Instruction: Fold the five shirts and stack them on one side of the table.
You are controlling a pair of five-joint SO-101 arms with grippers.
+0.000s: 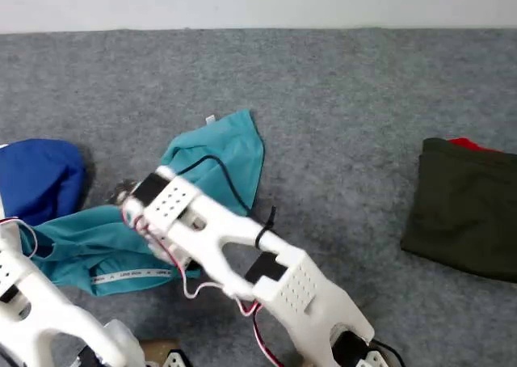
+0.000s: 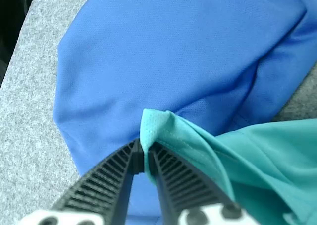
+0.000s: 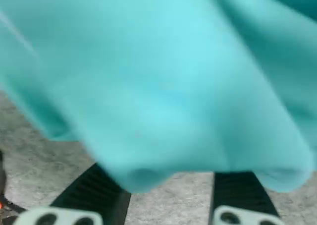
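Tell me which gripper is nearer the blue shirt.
Left. The left gripper, shut on the teal shirt, is right above the blue shirt; the right gripper is farther off, open at the teal shirt.

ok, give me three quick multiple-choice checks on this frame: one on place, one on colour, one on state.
1. Where in the high view does the folded dark olive shirt lie?
A) left edge
B) centre
C) right side

2. What colour is the cloth that peeks out at that shirt's far edge?
A) red
B) white
C) yellow

3. How is the left gripper?
A) open, holding nothing
B) shut on the thin teal shirt
C) shut on a blue shirt

Answers:
1. C, it sits by the high view's right edge.
2. A, a strip of red cloth shows behind it.
3. B, the left wrist view shows the fingers pinching a teal fold.
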